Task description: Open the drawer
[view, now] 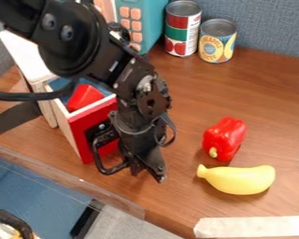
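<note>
The black gripper [148, 172] hangs low over the wooden table, just in front and to the right of the drawer's red front. The drawer [81, 147] has white sides and a red front, and stands pulled out from its white cabinet [28, 55] at the left. A red object [84, 97] lies inside it. The arm and gripper cover the right part of the red front, and I cannot tell whether the gripper touches it. The drawer's black handle sticks out from the red front, just left of the gripper's fingers.
Right of the gripper are a red pepper [224, 138] and a yellow banana [238, 179]. Two cans [183, 29] [217, 41] and a teal toy register [150, 18] stand at the back. White tape [252, 226] marks the front right, and the table edge [71, 179] runs along the lower left.
</note>
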Robot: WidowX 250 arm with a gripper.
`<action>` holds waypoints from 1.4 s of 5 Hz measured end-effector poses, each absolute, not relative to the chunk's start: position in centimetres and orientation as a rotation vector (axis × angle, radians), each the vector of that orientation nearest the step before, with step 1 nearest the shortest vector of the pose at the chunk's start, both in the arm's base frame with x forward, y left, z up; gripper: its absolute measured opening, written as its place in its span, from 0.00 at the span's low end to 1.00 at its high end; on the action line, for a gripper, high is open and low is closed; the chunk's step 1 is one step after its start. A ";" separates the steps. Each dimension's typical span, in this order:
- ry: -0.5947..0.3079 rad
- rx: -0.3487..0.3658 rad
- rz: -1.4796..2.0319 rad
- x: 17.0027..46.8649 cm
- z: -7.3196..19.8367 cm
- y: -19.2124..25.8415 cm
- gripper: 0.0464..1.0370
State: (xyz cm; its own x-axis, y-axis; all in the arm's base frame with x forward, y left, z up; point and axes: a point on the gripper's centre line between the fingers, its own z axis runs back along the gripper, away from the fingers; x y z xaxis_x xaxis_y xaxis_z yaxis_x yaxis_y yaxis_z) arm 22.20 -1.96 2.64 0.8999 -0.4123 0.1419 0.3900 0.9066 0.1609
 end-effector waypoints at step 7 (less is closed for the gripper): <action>-0.225 0.105 -0.374 21.1 6.7 -2.2 0.97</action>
